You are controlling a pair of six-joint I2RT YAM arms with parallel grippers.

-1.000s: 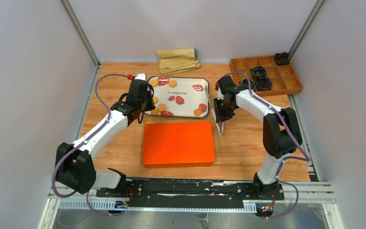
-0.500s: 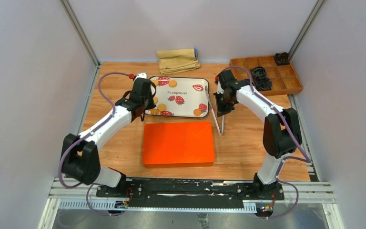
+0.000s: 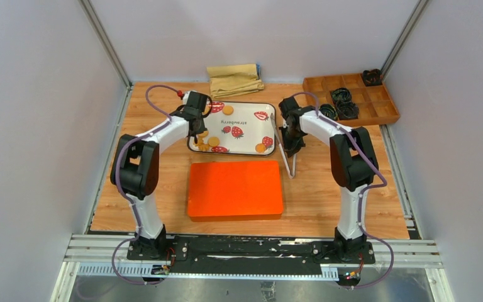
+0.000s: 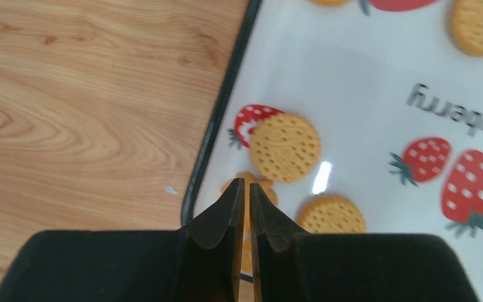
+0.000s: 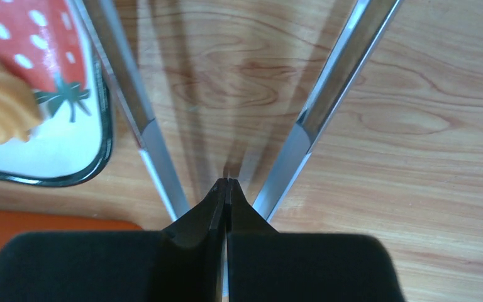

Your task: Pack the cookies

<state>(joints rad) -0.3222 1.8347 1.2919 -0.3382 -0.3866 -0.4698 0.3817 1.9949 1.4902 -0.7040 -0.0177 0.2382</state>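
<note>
Both arms have swung since a second ago: the left elbow has folded in and up, carrying the left gripper [image 4: 246, 185] farther along the left side of the strawberry tray [image 3: 251, 135], and the right arm has tucked in close by the tray's right side.

Now the left gripper hangs over the tray's left rim, just inside it. Its jaws are drawn to a thin slit, and cookie colour shows through the gap. I cannot tell whether they pinch anything. One of the golden cookies [image 4: 285, 147] lies just beyond the fingertips, half over a printed strawberry. Another sits right under the tips, and a third is beside it toward the tray's middle. From above, more golden cookies dot the tray, one near its far edge [image 3: 227, 110] and one at its near right corner [image 3: 261, 148].

Over to the right gripper [image 5: 227, 182]: jaws pressed fully together with nothing between them. It is poised above the bare wood just off the tray's right rim, between the two spread arms of the metal tongs [image 5: 330, 88] lying there.

An orange box [image 3: 235, 189] lies flat just in front of the tray. A folded cloth [image 3: 234, 78] sits behind the tray. A wooden organiser [image 3: 352, 100] stands off to the tray's far right, with dark items in some compartments, too small to make out.
</note>
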